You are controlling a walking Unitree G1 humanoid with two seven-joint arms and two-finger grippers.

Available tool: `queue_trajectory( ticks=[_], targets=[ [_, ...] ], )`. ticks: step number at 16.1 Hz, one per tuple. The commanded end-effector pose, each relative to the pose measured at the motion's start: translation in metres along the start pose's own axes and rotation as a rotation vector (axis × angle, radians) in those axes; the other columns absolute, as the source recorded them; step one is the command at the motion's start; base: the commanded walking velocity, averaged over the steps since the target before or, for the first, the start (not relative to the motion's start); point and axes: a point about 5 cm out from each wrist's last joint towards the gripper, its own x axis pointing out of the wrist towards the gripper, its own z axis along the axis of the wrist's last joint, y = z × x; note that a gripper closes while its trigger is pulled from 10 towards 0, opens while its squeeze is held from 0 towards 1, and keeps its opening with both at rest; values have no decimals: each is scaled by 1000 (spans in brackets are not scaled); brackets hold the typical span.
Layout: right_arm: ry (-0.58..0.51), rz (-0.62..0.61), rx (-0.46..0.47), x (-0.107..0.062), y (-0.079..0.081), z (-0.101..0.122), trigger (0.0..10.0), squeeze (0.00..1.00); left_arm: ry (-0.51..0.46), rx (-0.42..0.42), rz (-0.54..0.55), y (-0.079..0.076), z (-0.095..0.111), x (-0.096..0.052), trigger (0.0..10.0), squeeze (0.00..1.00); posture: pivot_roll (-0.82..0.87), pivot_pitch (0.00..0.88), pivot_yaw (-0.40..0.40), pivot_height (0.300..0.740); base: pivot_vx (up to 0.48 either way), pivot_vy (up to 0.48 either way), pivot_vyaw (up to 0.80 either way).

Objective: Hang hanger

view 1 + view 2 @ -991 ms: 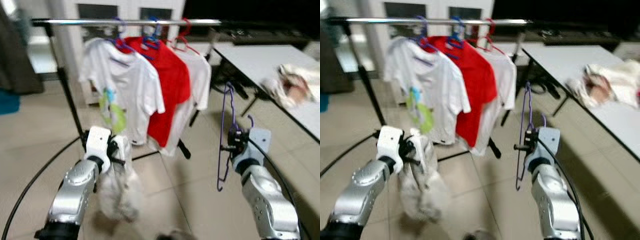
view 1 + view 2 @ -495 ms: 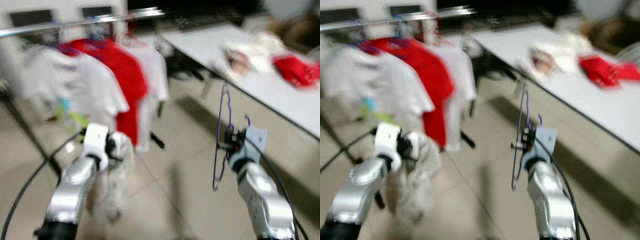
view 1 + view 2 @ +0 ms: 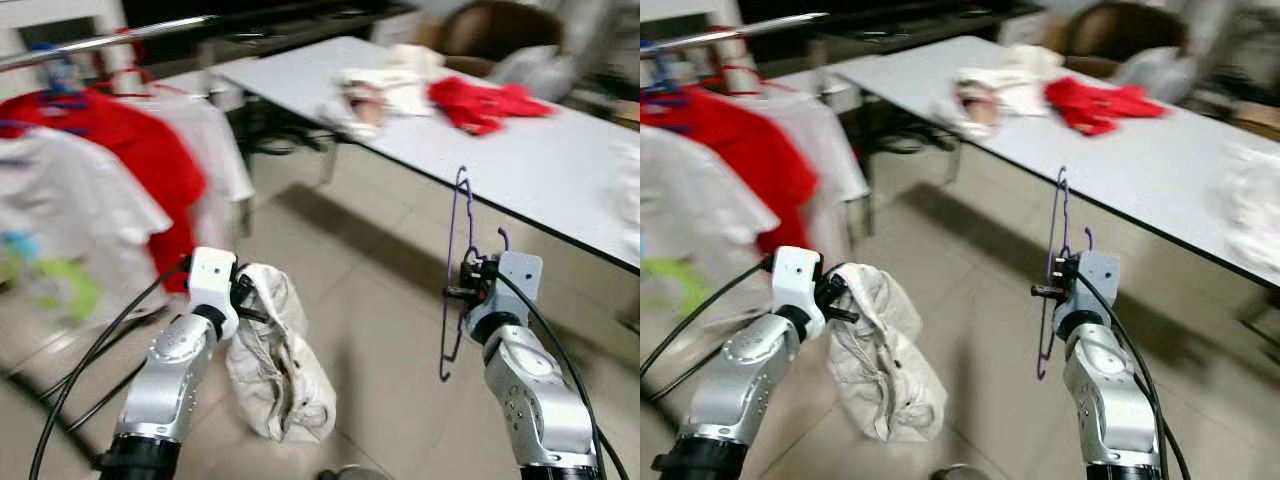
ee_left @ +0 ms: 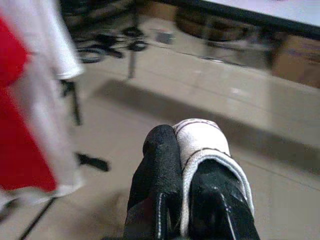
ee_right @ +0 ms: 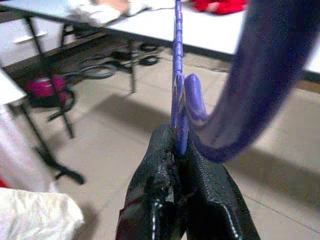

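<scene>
Purple hanger [image 3: 456, 270] in right claw [image 3: 470, 291] (seemingly table-clear).

No text, label, brand, number or sign can be read in any of the views — the head views are blurred. The white T-shirt [image 3: 60, 215] on the rack carries a green and blue print, but it is too smeared to show any letters — it stays a patch of colour.

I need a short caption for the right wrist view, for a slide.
Right claw shut on a purple hanger, with the white table and tiled floor beyond.
</scene>
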Motion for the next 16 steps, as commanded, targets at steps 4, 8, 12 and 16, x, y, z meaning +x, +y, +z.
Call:
queue_trajectory(
  ticks=[4,8,12,16],
  targets=[
    [-3,-9,-12,-1,-1,1,10000,0,-68,35,-6,-1,19,1,10000,0,-162,0,-71,740,0,-136,-775],
    [-10,-17,-11,-1,-1,1,10000,0,-68,49,-20,-2,21,2,10000,0,-163,0,-66,740,0,-443,-775],
    [-31,4,-5,-2,1,5,10000,0,-107,7,-26,-4,27,3,10000,0,-161,0,-63,740,0,-240,-706],
    [-66,74,-31,-2,7,12,10000,0,-163,16,-43,-6,35,5,10000,0,-162,0,-62,740,0,0,0]
  ],
)
